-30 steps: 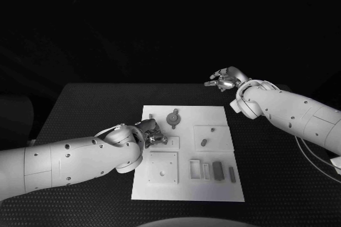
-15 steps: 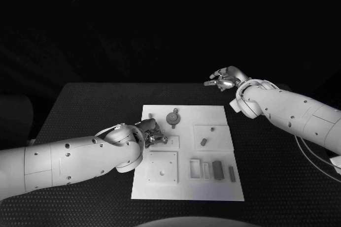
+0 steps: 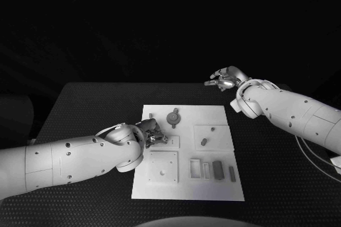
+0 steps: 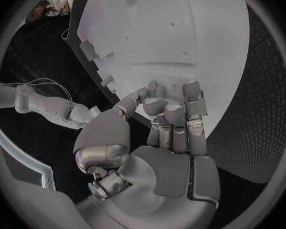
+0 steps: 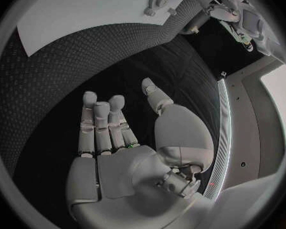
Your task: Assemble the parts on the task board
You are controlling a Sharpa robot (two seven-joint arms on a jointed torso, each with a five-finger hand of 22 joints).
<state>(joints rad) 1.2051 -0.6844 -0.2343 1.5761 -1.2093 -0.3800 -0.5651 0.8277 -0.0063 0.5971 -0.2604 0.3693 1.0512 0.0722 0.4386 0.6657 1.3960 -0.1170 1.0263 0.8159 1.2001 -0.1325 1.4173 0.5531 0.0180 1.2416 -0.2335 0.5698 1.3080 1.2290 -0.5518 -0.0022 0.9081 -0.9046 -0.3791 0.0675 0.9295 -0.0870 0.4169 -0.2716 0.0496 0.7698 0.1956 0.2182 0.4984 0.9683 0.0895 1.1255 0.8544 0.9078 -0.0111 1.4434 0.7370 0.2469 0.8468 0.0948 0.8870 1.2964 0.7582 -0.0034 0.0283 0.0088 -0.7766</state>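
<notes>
The white task board [image 3: 157, 112] lies in the middle of the black table. On it are a round grey part [image 3: 173, 118], a small peg [image 3: 204, 142], a smaller piece [image 3: 211, 130] and two grey bars [image 3: 218, 171] by white slots. My left hand [image 3: 151, 133] sits low over the board's left edge beside a raised white square [image 3: 170, 142]. Its fingers [image 4: 171, 112] are curled in toward the thumb, and they most likely hold a small part. My right hand [image 3: 226, 79] hangs raised beyond the board's far right corner, fingers [image 5: 102, 119] stretched out and holding nothing.
A second raised square plate [image 3: 162, 168] and white frames [image 3: 194, 169] occupy the board's near half. Bare black table [image 3: 85, 109] surrounds the board [image 5: 86, 15]. My right forearm [image 3: 298, 116] crosses above the table's right side.
</notes>
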